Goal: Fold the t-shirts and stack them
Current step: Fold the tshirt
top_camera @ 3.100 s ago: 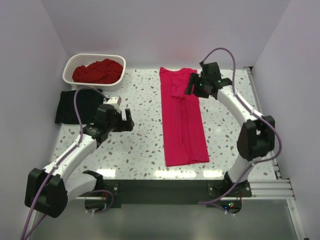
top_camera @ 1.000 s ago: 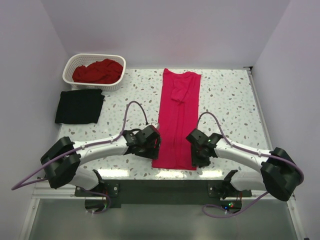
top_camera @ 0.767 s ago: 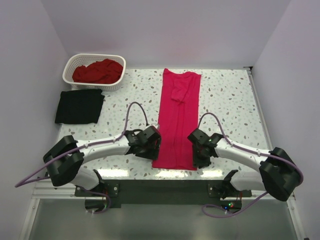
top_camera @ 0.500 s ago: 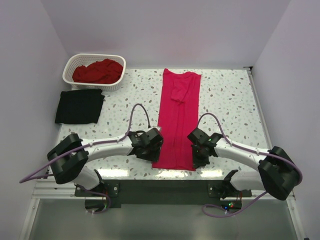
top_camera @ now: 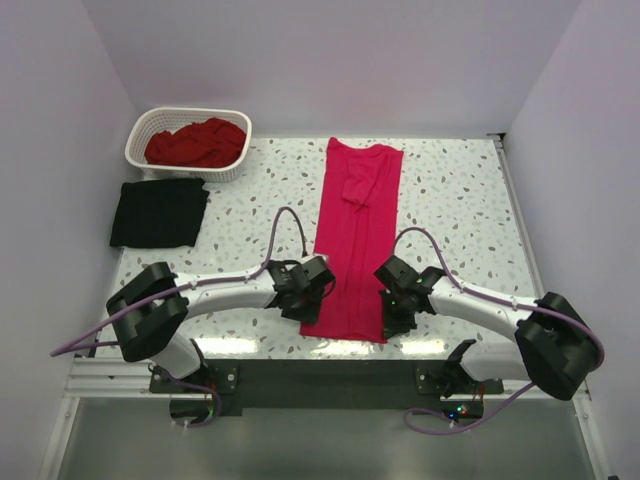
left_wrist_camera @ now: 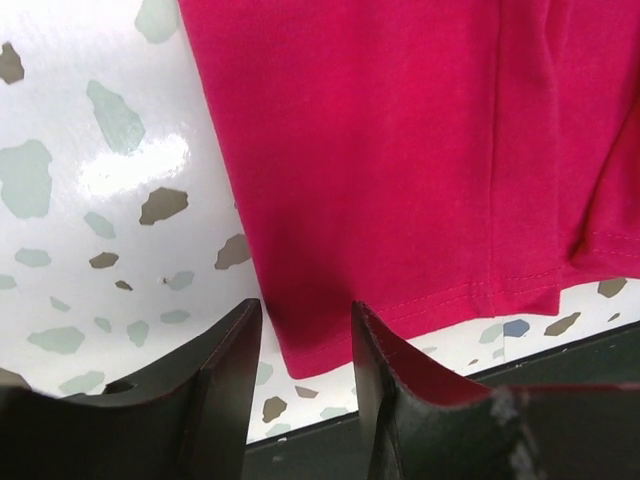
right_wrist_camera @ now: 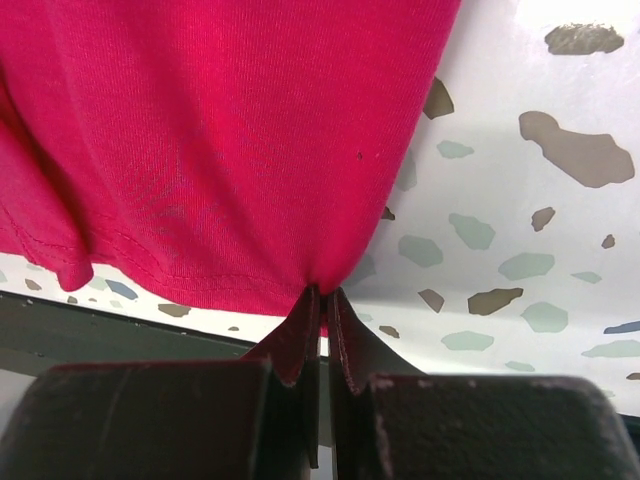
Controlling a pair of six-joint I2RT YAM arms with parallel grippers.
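Note:
The bright pinkish-red t-shirt (top_camera: 355,240) lies as a long narrow strip down the middle of the table. At its near left corner my left gripper (top_camera: 308,300) is low on the table. In the left wrist view its jaws (left_wrist_camera: 304,310) stand apart, one on each side of the shirt's (left_wrist_camera: 400,150) hem corner. My right gripper (top_camera: 390,315) is at the near right corner. The right wrist view shows it (right_wrist_camera: 322,293) shut, pinching a tuck of the shirt's (right_wrist_camera: 230,130) hem. A folded black t-shirt (top_camera: 160,212) lies at the left. The darker red t-shirt (top_camera: 195,143) is bunched in the basket.
The white lattice basket (top_camera: 140,135) stands at the back left corner. The table's near edge and its dark rail (right_wrist_camera: 100,335) run just to the near side of both grippers. White walls close the left, back and right sides.
My right gripper has shut on the shirt's near right hem corner. My left gripper has slid right to the near left corner and its jaws have narrowed.

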